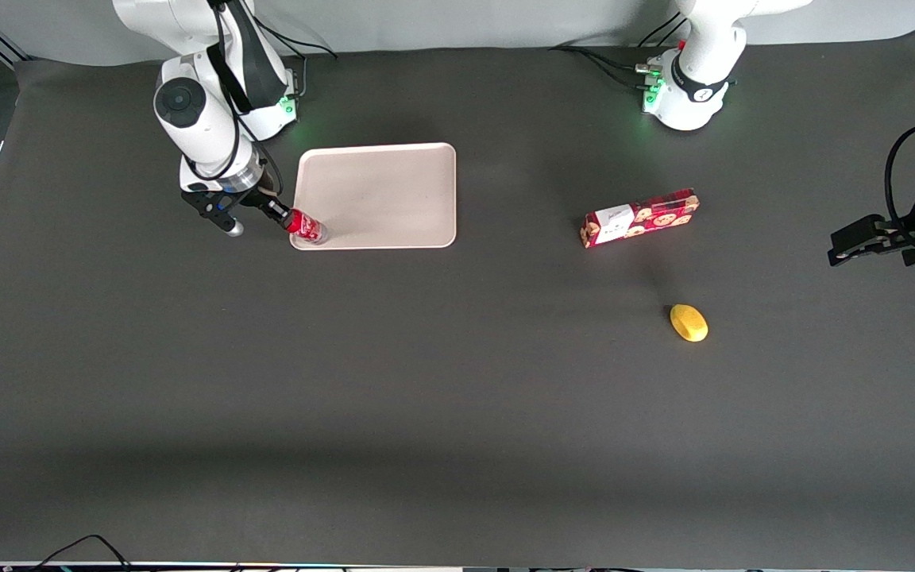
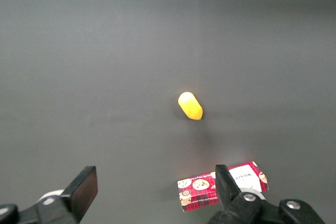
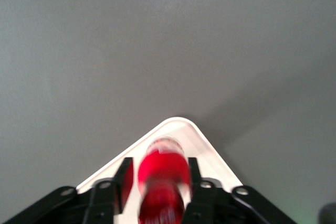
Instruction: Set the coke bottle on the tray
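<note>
The coke bottle point(image 1: 306, 227) is a small red bottle leaning at a tilt, its silvery base on the corner of the tray point(image 1: 378, 195) that lies nearest the front camera, toward the working arm's end. My right gripper point(image 1: 271, 210) is at the bottle's cap end, just outside the tray's rim. In the right wrist view the coke bottle point(image 3: 163, 174) looks blurred between the two black fingers point(image 3: 124, 179), and a thin strip of tray shows between it and one finger. The gripper point(image 3: 159, 162) is open around the bottle, over the rounded corner of the tray point(image 3: 210, 153).
A red cookie box point(image 1: 640, 217) lies on the dark mat toward the parked arm's end. A yellow lemon-like object point(image 1: 689, 322) sits nearer the front camera than the box. Both also show in the left wrist view: the lemon-like object point(image 2: 190, 105) and the box point(image 2: 220, 184).
</note>
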Available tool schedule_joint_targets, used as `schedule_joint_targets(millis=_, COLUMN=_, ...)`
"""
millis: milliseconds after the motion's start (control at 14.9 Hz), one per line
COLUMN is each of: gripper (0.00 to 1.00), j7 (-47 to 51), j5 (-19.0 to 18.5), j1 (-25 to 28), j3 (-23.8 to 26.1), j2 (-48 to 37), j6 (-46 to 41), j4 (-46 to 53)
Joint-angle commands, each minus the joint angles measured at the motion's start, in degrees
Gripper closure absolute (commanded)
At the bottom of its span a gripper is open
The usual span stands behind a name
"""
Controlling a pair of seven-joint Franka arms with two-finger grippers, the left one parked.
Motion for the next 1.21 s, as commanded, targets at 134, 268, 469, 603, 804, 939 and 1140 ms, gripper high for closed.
schedule_joint_targets(millis=134, gripper=0.0, j7=0.56, j5=0.21, j1=-1.67, j3=-0.61, j2=4.37, j6=-7.29, j4=10.66)
schedule_joint_targets(millis=268, gripper=0.0, j7=0.65, j5=-0.14, j1=-2.03, j3=-2.27, j2=6.48, j6=-13.0, j4=17.77)
schedule_joint_targets(millis=469, gripper=0.0, j7=0.12, j5=-3.72, j1=-1.94, j3=-6.05, j2=8.68, j6=-18.47, j4=27.18)
schedule_joint_targets(millis=603, gripper=0.0, j7=-0.05, j5=-9.26, j1=-2.03, j3=-6.76, j2=12.27, j6=-20.84, j4=33.33)
schedule_joint_targets(millis=804, gripper=0.0, j7=-4.69, j5=-12.36, j1=-1.85, j3=-10.71, j2=15.27, j6=-22.09, j4=39.15)
schedule_joint_targets(millis=939, gripper=0.0, j7=-6.46, j5=-12.27, j1=-1.68, j3=-12.99, j2=17.64, j6=-21.21, j4=43.27)
schedule_joint_targets(millis=1140, gripper=0.0, j7=-15.49, j5=-12.19, j1=-2.81, j3=-14.84, j2=19.5, j6=-18.94, j4=45.05)
